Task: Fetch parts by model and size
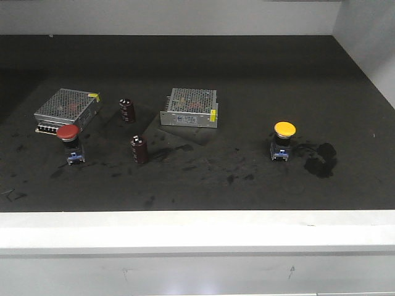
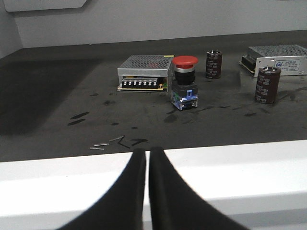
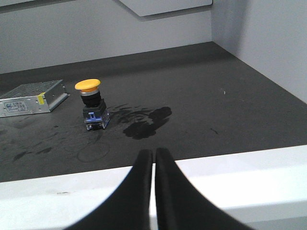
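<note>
L gripper [image 2: 147,152]: bottom centre of left wrist view, black fingers [image 2: 127,191] pressed together w/ only a thin slit btwn, tips pointing up-frame. R gripper [image 3: 153,151]: same pose, bottom centre of right wrist view, fingers [image 3: 175,191] closed tight.

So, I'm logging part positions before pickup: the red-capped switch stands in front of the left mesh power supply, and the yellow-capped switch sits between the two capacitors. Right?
Not quite: the yellow-capped switch stands alone, well right of both capacitors, as the front-facing view shows. The red-capped switch does stand in front of the left mesh power supply.
</note>
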Controlling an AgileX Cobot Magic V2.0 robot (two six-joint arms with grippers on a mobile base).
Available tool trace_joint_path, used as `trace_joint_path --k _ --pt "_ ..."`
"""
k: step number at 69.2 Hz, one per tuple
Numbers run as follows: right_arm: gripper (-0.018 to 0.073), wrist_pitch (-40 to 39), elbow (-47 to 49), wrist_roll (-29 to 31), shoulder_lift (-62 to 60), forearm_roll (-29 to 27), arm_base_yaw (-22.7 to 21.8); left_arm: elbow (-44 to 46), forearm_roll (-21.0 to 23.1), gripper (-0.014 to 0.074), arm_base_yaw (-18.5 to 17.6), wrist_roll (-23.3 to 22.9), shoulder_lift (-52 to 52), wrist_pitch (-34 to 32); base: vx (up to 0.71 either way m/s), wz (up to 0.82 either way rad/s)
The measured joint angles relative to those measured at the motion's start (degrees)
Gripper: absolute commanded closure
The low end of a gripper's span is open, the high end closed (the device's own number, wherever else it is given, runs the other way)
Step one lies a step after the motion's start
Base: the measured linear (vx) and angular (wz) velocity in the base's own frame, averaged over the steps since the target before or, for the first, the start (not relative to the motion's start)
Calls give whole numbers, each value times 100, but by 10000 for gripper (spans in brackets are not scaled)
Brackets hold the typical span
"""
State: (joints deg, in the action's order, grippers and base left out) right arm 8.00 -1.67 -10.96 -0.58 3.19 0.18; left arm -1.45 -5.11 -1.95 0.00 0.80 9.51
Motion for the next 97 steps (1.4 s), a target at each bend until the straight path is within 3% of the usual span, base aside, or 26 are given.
trace_joint_path --k 97 --pt "568 -13 0 92 0 -5 0 0 0 603 0 0 0 0 0 0"
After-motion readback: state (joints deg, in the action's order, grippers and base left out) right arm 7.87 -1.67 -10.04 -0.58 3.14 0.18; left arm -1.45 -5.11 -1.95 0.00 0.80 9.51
